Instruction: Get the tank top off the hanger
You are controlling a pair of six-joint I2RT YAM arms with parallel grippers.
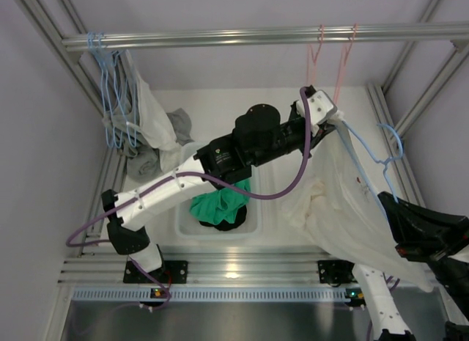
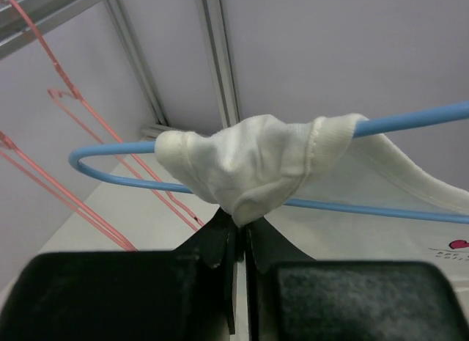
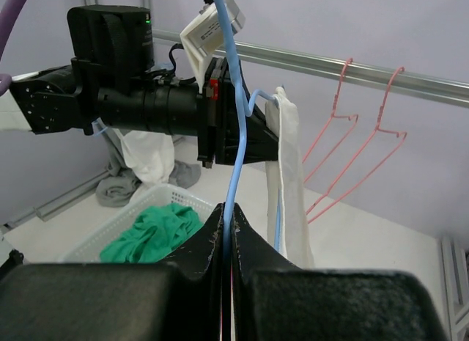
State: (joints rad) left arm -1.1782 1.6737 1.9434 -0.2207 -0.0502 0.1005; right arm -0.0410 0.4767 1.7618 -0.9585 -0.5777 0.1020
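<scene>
A white tank top point(image 1: 344, 202) hangs on a blue wire hanger point(image 1: 366, 154) held in the air right of centre. My left gripper point(image 1: 327, 128) is shut on the bunched shoulder strap point(image 2: 249, 165), which is wrapped over the hanger's end point(image 2: 117, 176); its jaws point(image 2: 242, 224) pinch the fabric from below. My right gripper point(image 3: 227, 216) is shut on the hanger's blue wire point(image 3: 233, 136) at the lower right point(image 1: 388, 202). In the right wrist view the tank top point(image 3: 289, 180) hangs as a narrow strip beside the left gripper point(image 3: 272, 143).
A white basket point(image 1: 183, 224) with a green garment point(image 1: 220, 205) sits under the left arm. A metal rail point(image 1: 220, 39) carries two empty pink hangers point(image 1: 316, 51) and, at the left, light blue hangers with clothes point(image 1: 117, 106). Grey clothing point(image 1: 146, 161) lies below them.
</scene>
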